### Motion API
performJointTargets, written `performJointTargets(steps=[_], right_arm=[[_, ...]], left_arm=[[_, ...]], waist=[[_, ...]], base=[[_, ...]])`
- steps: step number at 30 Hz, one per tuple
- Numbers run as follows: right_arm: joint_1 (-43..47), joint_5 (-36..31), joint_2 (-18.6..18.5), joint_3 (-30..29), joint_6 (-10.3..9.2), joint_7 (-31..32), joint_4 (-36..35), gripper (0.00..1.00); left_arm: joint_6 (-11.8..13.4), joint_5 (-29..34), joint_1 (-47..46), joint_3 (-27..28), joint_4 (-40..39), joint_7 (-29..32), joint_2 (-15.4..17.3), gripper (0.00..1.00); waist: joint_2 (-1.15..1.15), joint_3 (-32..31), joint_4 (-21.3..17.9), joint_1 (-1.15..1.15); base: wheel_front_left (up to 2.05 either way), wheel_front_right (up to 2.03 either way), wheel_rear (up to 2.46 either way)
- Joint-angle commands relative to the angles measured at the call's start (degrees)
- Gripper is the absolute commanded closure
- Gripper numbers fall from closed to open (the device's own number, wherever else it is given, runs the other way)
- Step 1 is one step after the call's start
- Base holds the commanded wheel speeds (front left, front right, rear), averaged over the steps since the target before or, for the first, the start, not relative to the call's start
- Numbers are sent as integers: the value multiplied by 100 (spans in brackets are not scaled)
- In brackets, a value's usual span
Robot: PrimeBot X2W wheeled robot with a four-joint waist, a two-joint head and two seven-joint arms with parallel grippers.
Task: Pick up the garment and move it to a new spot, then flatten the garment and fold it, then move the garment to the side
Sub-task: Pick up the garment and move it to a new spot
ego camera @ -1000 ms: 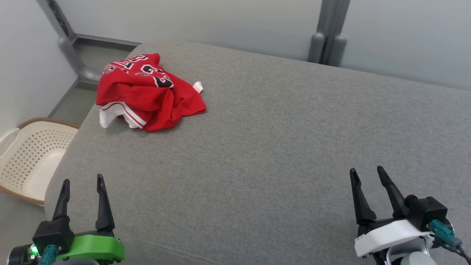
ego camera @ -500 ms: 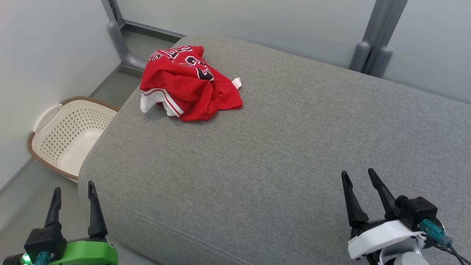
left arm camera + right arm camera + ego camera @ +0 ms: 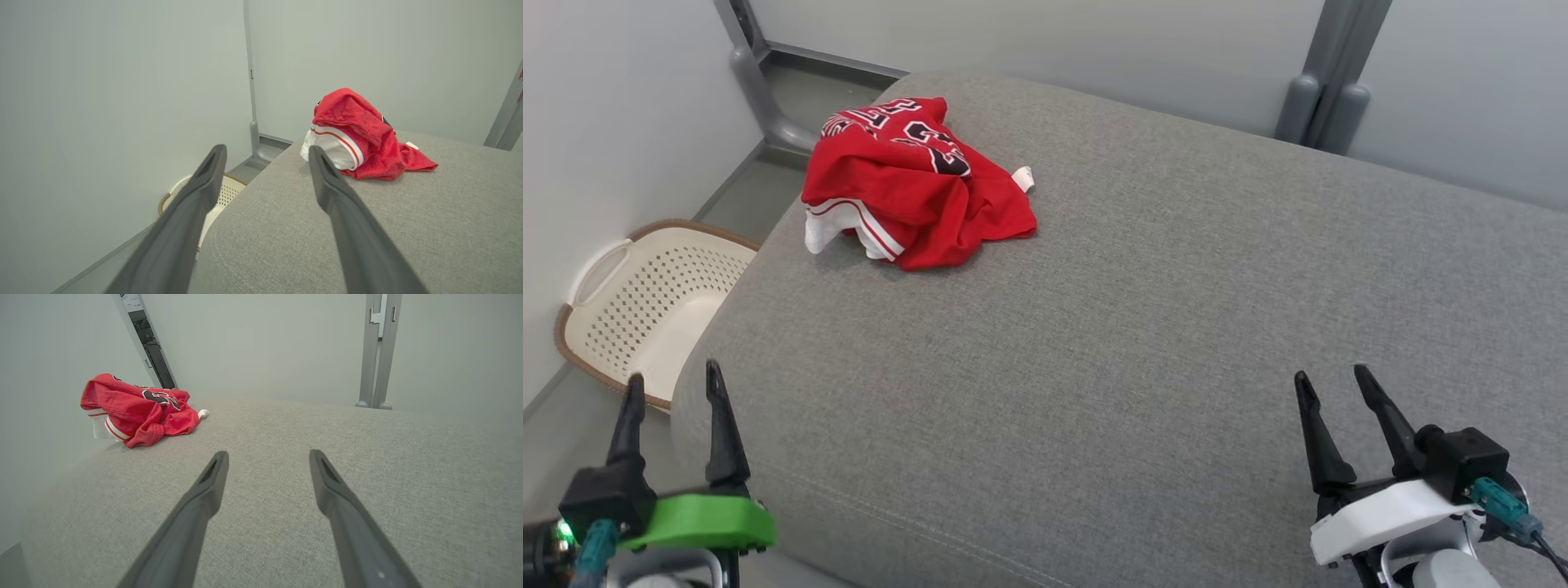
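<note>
The head camera is re-aiming between the earlier pictures and now, so the whole scene is sliding across the view. The garment (image 3: 907, 192) itself is not shifting and is lying in the same crumpled heap. It is resting at the far left corner of the grey cushion (image 3: 1135, 327), close to that cushion's left edge and well apart from both hands. It is presenting as a red jersey with black-and-white lettering uppermost, a white band with red stripes (image 3: 837, 233) sagging toward the cushion edge, and a small white label (image 3: 1023, 178) poking out on the opposite side. In my judgement the cloth is thin, soft and light, with no stiffness. It is likely to drape and fall open when lifted, and a shallow pinch risks slipping off the smooth weave. The raised fold at the crown of the heap, or the thicker striped band, is offering the soundest hold, preferably with a deep pinch gathering several layers. The left hand (image 3: 674, 371) is hanging at the near left corner of the cushion, fingers spread and grasping nothing. The right hand (image 3: 1330, 372) is hovering over the near right part, likewise spread and empty. Beyond the left edge a perforated cream basket (image 3: 637, 310) is standing on the floor beside the wall.
</note>
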Motion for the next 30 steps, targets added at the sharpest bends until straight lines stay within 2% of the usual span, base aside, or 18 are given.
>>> performJointTargets(steps=[1, 6, 16, 23, 30], right_arm=[[-82, -43, -78, -45, -9, -15, -35, 0], [-263, -96, -316, -202, -9, 8, -161, 0], [-611, -237, -835, -1145, -9, 130, -801, 0], [-645, -279, -864, -1454, -8, 161, -1191, 0], [-721, -283, -833, -1454, -8, 116, -1230, 0]], left_arm=[[-52, 67, -266, -16, -3, -2, 76, 0], [-106, -23, -1081, 46, 54, -2, 259, 0], [-151, -232, -3229, 199, 585, 8, 747, 0], [-188, -355, -4504, 251, 1577, 247, 1175, 0], [-232, -444, -4924, 209, 3014, 960, 1474, 0]], waist=[[0, 176, -192, 0], [0, 613, -613, 0], [0, 1899, -1548, 0], [0, 2506, -1978, 0], [0, 2661, -2174, 0]], base=[[0, 0, 0], [0, 0, 0], [0, 0, 0], [0, 0, 0], [0, 0, 0]])
